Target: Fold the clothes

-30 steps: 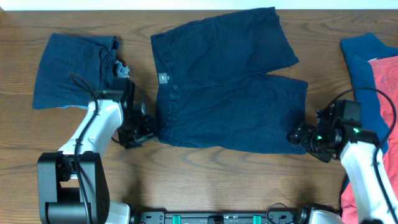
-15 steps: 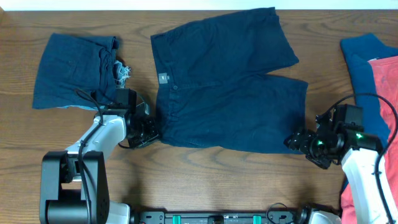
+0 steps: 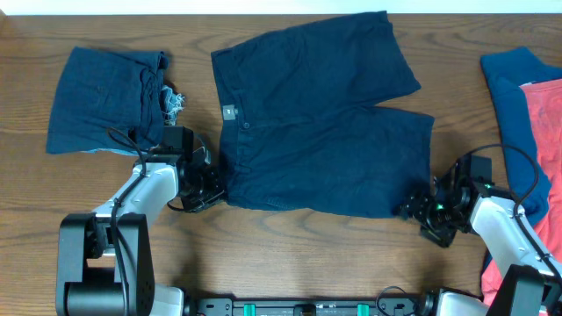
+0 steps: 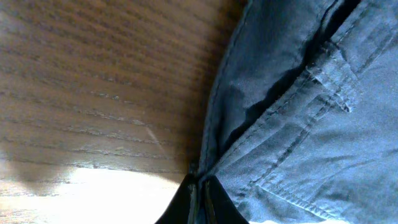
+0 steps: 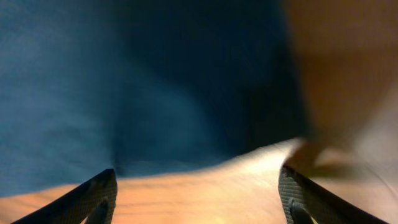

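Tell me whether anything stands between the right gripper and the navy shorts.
Nothing visible does. The right gripper, jaws open, faces the navy shorts at a leg hem, with only a strip of bare table between.

Four garments lie on one wooden bench (image 3: pixel 290 254): one spread pair of navy shorts (image 3: pixel 316 123) at the centre, one folded frayed-hem denim pair (image 3: pixel 105 101) at 9 o'clock, and at 3 o'clock one blue garment (image 3: pixel 514 83) and one coral-red garment (image 3: pixel 549 132). Two robot arms come in from 6 o'clock: one left arm (image 3: pixel 145 189) and one right arm (image 3: pixel 500 228).
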`<state>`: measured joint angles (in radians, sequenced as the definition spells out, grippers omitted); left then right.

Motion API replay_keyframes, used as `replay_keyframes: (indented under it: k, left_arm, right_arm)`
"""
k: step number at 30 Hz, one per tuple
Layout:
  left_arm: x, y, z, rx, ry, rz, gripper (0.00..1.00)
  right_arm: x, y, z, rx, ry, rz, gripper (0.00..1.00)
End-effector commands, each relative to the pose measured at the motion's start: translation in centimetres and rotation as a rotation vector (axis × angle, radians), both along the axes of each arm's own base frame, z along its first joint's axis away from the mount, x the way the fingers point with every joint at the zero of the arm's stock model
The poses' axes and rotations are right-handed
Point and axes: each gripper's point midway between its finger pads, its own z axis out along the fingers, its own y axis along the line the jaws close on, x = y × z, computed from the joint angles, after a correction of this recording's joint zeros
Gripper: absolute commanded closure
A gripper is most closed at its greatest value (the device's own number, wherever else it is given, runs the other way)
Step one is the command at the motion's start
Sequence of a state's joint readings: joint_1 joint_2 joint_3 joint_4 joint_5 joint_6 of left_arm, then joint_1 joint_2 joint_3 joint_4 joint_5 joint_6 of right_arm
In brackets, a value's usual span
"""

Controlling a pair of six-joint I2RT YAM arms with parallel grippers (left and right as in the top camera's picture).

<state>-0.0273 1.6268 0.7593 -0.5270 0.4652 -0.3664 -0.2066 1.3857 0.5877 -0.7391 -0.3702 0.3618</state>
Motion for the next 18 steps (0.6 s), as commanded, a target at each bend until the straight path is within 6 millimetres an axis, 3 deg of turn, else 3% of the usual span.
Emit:
replay_keyframes:
  k: [1, 6, 7, 9, 14, 18]
  left_arm:
    - [-0.9, 0.3, -0.6, 0.013, 0.035, 0.005, 0.94]
    - [-1.3, 0.1, 0.0, 0.004, 0.058, -0.011, 0.94]
    - [-1.3, 0.1, 0.3, 0.004, 0.065, -0.018, 0.94]
    - [-1.4, 0.1, 1.0, 0.005, 0.068, -0.030, 0.94]
    - [-0.9, 0.1, 2.1, 0.005, 0.032, -0.034, 0.94]
    - [-1.3, 0.1, 2.8, 0.005, 0.029, -0.034, 0.94]
  right_arm:
    - [0.0, 1.0, -0.6, 0.062, -0.009, -0.001, 0.24]
    - [2.0, 0.7, -0.3, 0.053, -0.099, 0.001, 0.29]
    - [2.3, 1.0, -0.1, 0.075, -0.112, 0.004, 0.35]
    - [2.2, 1.0, -0.1, 0.074, -0.110, 0.005, 0.59]
    - [2.0, 0.6, -0.4, 0.044, -0.098, 0.002, 0.96]
    - [2.9, 0.0, 0.0, 0.021, -0.130, 0.000, 0.99]
